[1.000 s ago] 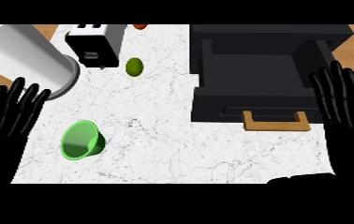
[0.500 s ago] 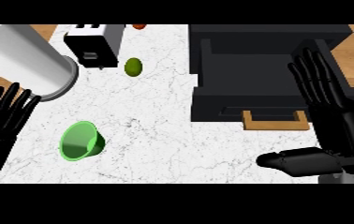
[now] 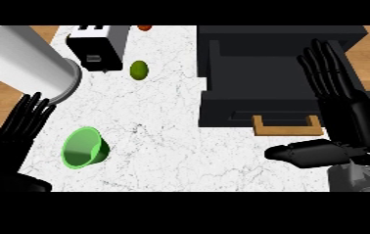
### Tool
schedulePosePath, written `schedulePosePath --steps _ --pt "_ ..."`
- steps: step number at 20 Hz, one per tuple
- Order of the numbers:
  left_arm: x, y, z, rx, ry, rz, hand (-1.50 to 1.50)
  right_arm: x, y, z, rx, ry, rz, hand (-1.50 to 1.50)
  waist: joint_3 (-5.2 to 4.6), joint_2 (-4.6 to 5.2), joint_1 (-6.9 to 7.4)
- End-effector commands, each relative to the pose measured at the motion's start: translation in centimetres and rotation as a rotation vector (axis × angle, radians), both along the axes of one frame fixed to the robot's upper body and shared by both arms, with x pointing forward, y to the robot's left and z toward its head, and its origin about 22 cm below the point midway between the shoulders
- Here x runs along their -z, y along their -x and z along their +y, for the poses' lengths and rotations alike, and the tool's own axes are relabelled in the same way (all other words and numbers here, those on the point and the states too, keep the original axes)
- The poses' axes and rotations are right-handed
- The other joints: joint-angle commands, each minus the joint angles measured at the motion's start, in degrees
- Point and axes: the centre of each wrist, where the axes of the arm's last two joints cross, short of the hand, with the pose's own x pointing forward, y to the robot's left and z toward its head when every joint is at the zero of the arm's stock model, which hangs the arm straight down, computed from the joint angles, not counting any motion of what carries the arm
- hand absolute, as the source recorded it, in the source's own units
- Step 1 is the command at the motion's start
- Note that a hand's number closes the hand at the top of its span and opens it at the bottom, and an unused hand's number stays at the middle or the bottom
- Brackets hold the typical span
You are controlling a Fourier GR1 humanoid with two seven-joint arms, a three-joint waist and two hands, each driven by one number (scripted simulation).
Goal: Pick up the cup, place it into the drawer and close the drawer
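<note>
Green and translucent, the cup (image 3: 85, 148) lies tipped on its side on the white marbled counter (image 3: 159, 110), at about eight o'clock from the centre of the view, its mouth turned toward nine o'clock. It has not shifted since the earlier frames, and nothing touches it.

The black drawer (image 3: 267, 83) stands pulled open at three o'clock, with its wooden handle (image 3: 288, 126) at the front edge facing the lower side of the view.

The right hand (image 3: 343, 108) has come further into view than half a second ago. It now rises along the right side, fingers straight and spread, pointing to twelve o'clock over the drawer's right part, with the thumb (image 3: 307, 153) stuck out toward nine o'clock, just below the handle. It holds nothing. A second ago only its fingers showed at the right edge.

The left hand (image 3: 23, 125) sits at the left edge at about eight o'clock, fingers straight and angled up toward one o'clock, empty, just beside the cup but apart from it. It shows more than half a second ago.

A large silver cylinder (image 3: 33, 64) lies at ten o'clock. A black and white toaster (image 3: 96, 47) stands at eleven o'clock, a small green fruit (image 3: 139, 69) beside it, and a red thing (image 3: 145, 27) at the top edge. These are unchanged.
</note>
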Motion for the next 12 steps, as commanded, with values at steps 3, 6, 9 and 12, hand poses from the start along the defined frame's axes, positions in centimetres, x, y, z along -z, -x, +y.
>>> schedulePosePath --steps 3,6,9,12 --pt "4.5 -2.1 1.1 -0.043 -0.033 0.077 -1.5 -0.5 -0.4 -1.9 0.004 0.011 -0.023 -1.5 -0.03 0.08 -0.66" --pt "7.5 1.0 0.3 -0.057 -0.057 0.092 -1.5 -0.1 -0.8 -0.3 0.006 -0.004 -0.038 -1.5 -0.01 0.01 -0.14" --pt "7.8 -1.1 2.4 -0.06 -0.06 0.11 -1.5 -0.4 -0.3 -0.2 -0.015 0.012 -0.007 -1.5 0.0 -0.01 -0.25" --pt "10.5 0.3 2.8 -0.064 -0.053 0.107 -1.5 -1.5 -2.8 -0.2 0.003 0.005 -0.004 -1.5 -0.04 0.08 -0.18"
